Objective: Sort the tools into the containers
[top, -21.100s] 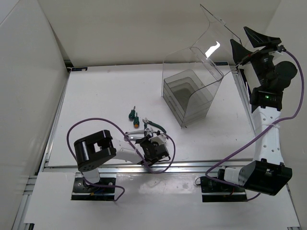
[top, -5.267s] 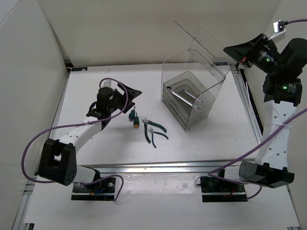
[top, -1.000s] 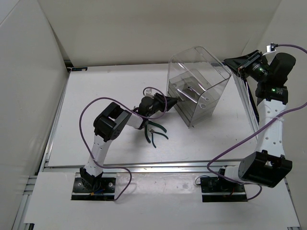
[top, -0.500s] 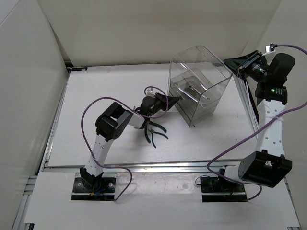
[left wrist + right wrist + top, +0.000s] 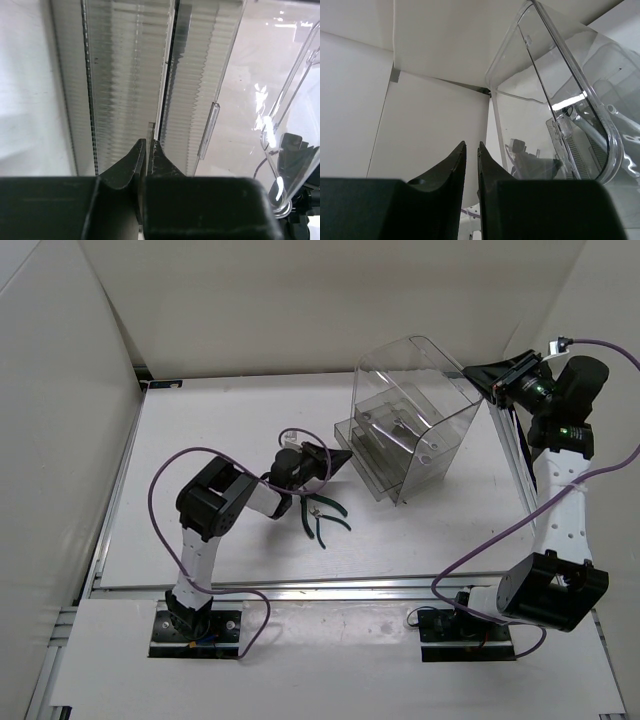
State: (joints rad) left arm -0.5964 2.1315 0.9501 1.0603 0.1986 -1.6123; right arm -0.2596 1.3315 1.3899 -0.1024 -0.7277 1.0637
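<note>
Waiting on the tabletop [image 5: 200, 420] are the dark-green pliers [image 5: 325, 518], flat and untouched, just in front of the clear bin [image 5: 420, 390]. Inside the bin two silver wrenches show on an upper tier, so that part looks sorted. The lower drawer [image 5: 358, 445] stands drawn out toward the left arm, and here's why: the left end effector [image 5: 340, 456] is pinched shut on the thin clear lip at its front, seemingly making an opening for the next tool. The rounded lid is down over the top, so that drawer looks like the way in. At the bin's far upper corner the right end effector [image 5: 472, 368] sits close against the plastic, fingers almost together with nothing visible between them, perhaps steadying the bin. What's awkward is that the left forearm hangs right over the pliers, and that end effector must let go before it can collect them. No screwdrivers can be picked out
</note>
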